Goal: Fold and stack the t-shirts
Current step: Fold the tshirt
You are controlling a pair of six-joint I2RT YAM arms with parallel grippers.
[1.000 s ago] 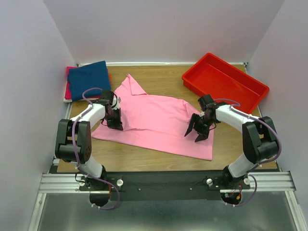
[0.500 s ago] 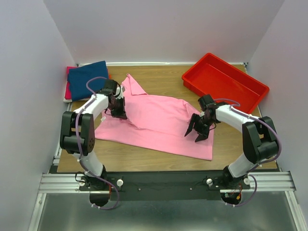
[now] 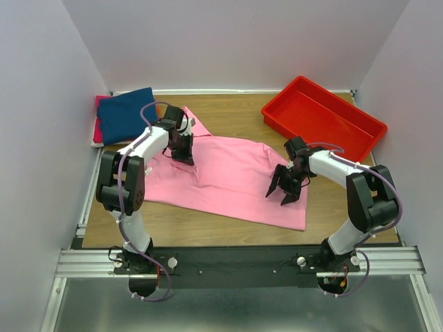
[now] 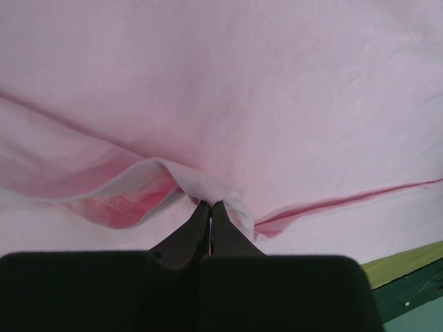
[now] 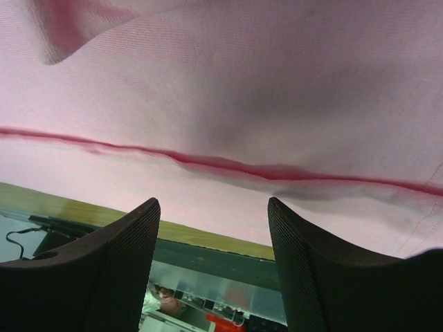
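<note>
left gripper [image 4: 210, 205]: jaws pressed together on a raised fold of the pink shirt [image 4: 277, 90]; in my left wrist view the cloth peaks right at the tips and falls away in a crease to each side.
left gripper, from above [image 3: 187, 158]: i see it on the far left part of the pink shirt [image 3: 228, 173], just near of the collar, with the arm reaching up from the left base.
right gripper [image 5: 211, 207]: fingers [image 5: 104, 263] spread wide, nothing between them; pink cloth with a dark seam line fills the view beyond the tips.
right gripper, from above [image 3: 282, 194]: over the right edge of the pink shirt, by the hem; i cannot tell whether the tips touch the cloth.
pink shirt position: spread across the middle of the table [image 3: 235, 114], collar toward the far left, one hem corner pointing to the near right.
navy blue shirt [image 3: 127, 111]: folded, at the far left corner, on top of a pile.
red-magenta shirt [image 3: 98, 128]: under the navy blue shirt, only its left edge shows.
red tray [image 3: 325, 90]: far right on the table, set at an angle, apart from the pink shirt.
</note>
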